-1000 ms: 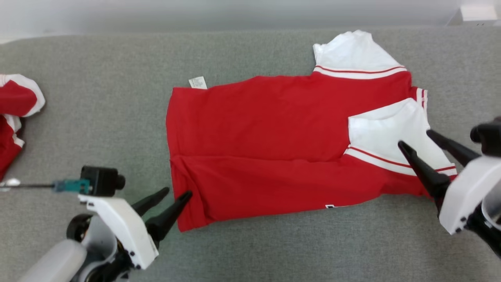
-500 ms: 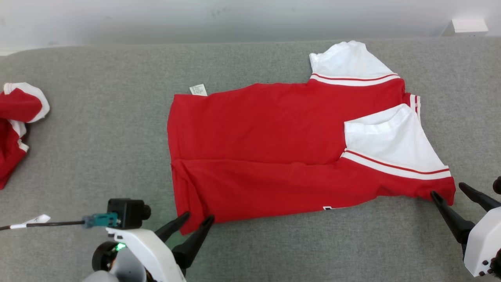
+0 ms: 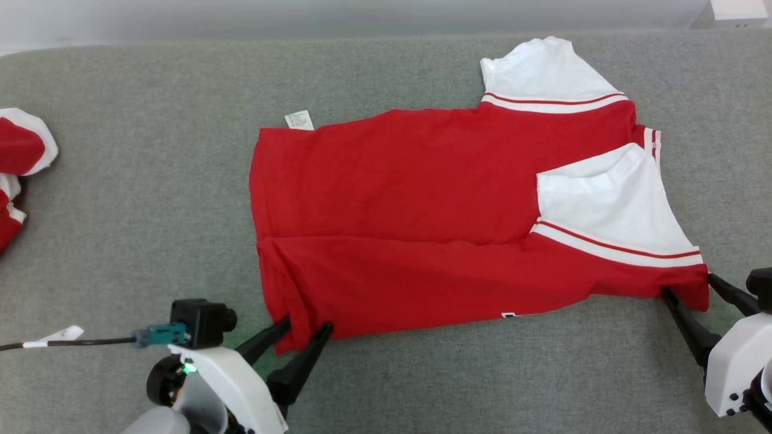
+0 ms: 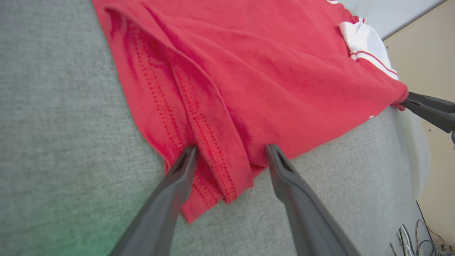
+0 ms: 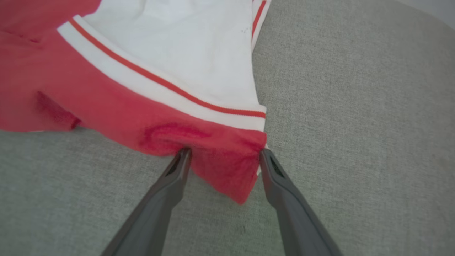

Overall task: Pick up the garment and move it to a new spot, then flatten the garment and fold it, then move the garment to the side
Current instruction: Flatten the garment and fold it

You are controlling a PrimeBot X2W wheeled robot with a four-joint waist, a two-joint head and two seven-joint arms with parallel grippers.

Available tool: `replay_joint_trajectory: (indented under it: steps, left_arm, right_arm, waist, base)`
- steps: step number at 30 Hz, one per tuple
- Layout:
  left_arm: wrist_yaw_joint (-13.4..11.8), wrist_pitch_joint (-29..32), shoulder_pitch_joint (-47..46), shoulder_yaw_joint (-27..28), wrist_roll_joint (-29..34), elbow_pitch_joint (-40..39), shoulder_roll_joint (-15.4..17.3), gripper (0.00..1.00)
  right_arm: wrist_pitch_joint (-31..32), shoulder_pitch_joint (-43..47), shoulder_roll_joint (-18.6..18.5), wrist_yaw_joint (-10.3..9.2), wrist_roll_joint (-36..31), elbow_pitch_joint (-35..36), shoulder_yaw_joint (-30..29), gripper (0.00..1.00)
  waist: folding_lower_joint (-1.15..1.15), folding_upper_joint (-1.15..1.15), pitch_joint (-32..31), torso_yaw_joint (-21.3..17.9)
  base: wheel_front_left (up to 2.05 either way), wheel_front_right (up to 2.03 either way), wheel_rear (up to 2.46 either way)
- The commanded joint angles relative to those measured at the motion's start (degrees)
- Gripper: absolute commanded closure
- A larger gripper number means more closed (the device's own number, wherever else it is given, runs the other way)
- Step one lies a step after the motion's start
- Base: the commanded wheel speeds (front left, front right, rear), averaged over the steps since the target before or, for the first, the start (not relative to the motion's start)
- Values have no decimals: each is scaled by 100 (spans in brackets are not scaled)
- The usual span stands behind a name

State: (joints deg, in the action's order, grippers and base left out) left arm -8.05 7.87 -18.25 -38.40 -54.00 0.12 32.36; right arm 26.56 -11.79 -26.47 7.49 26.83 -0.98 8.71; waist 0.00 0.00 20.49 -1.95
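Observation:
The garment [image 3: 422, 211] is a red shirt with white, red-striped sleeves, lying spread and partly folded on the grey surface. My left gripper [image 3: 306, 327] stands open at its near left hem corner [image 4: 217, 177], one finger on each side of the folded hem. At the near right corner [image 5: 227, 167], below the white sleeve [image 3: 603, 205], my right gripper [image 3: 687, 286] is open too, its fingers straddling the red cloth. Neither pair of jaws has closed on the fabric.
A second red and white garment [image 3: 15, 169] lies bunched at the far left edge. A white care label [image 3: 300, 119] sticks out at the shirt's far left corner. The grey padded surface [image 3: 151, 181] ends at a pale wall behind.
Both grippers drew back to the near edge and moved in on the shirt's two near corners, the right one coming off the white sleeve. The head camera shifted; the shirt lies as before.

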Motion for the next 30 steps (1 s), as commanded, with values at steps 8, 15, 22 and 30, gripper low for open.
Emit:
replay_joint_trajectory:
  steps: [8,15,22,30]
  left_arm:
    - [56,-32,-49,-98,46,305,-128,0]
    - [129,21,-100,-238,86,335,-228,0]
    - [240,69,-120,-330,95,400,-229,100]
    - [755,280,114,-113,-425,-124,402,100]
  right_arm:
    - [6,-163,65,-3,-167,-323,-117,0]
    - [25,-203,181,-5,-57,-412,82,2]
    - [-64,-277,136,-6,253,-602,271,100]
    - [40,153,-409,-8,843,-313,72,100]
  waist:
    - [0,0,58,89]
    - [0,0,80,99]
    - [0,0,-63,98]
    - [0,0,-490,106]
  base:
    - [0,0,0]
    - [0,0,0]
    - [0,0,0]
    - [0,0,0]
